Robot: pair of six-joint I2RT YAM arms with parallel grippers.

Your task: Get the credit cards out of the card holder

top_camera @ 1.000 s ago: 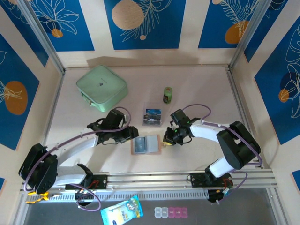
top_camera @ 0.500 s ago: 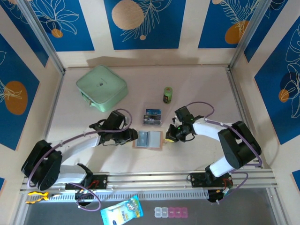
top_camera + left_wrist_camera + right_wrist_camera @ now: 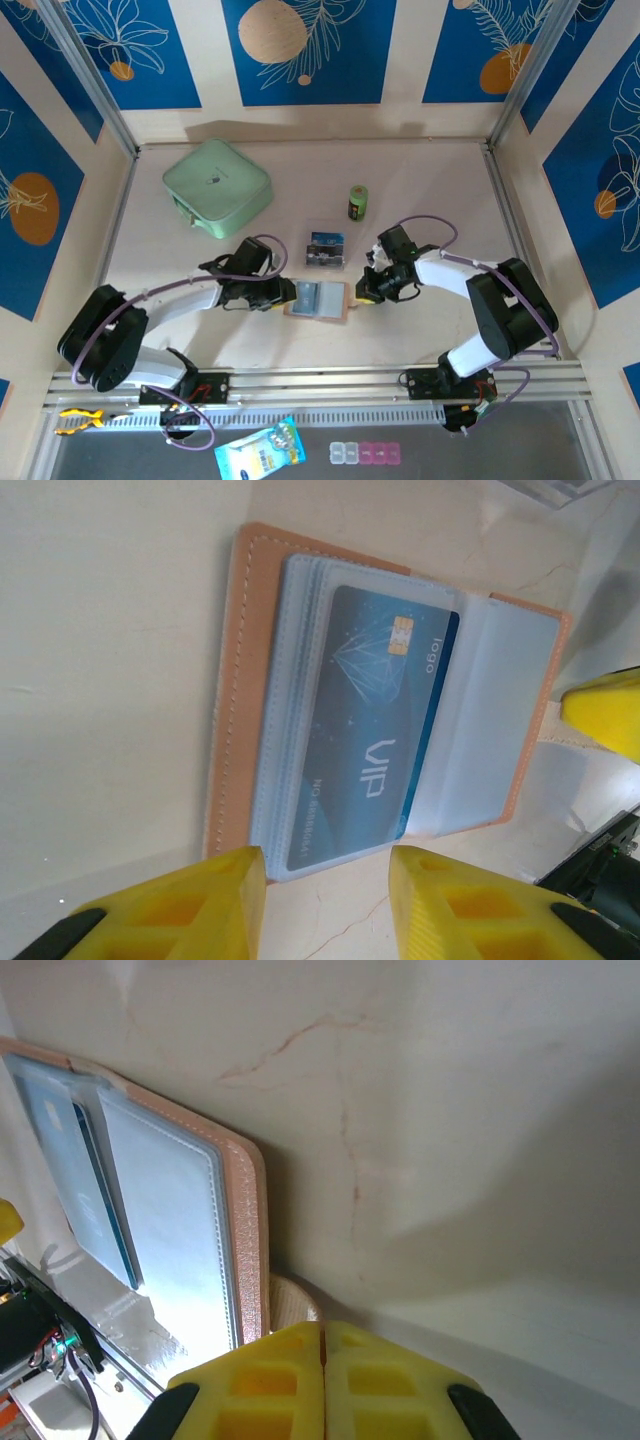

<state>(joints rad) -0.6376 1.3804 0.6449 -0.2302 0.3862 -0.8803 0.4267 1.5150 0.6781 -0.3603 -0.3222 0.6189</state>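
We see the card holder (image 3: 320, 299) lying open and flat on the table (image 3: 430, 180), near the front edge between the two arms. In the left wrist view its tan leather border (image 3: 238, 680) frames a stack of clear sleeves, and a blue card (image 3: 375, 740) marked VIP sits inside the top sleeve. The left pincer (image 3: 286, 293) is at the holder's left edge; up close, the left pincer (image 3: 327, 880) is partly open, its yellow fingers standing on either side of the card's short end with nothing held between them. The right pincer (image 3: 362, 293) is at the holder's right edge, and in its own view the right pincer (image 3: 322, 1360) is closed, finger against finger, just beside the leather border (image 3: 245, 1230) and a small tan tab; we cannot tell whether it touches them. A mint-green case (image 3: 217, 187), a clear box (image 3: 326, 250) and a small green can (image 3: 358, 202) lie further back.
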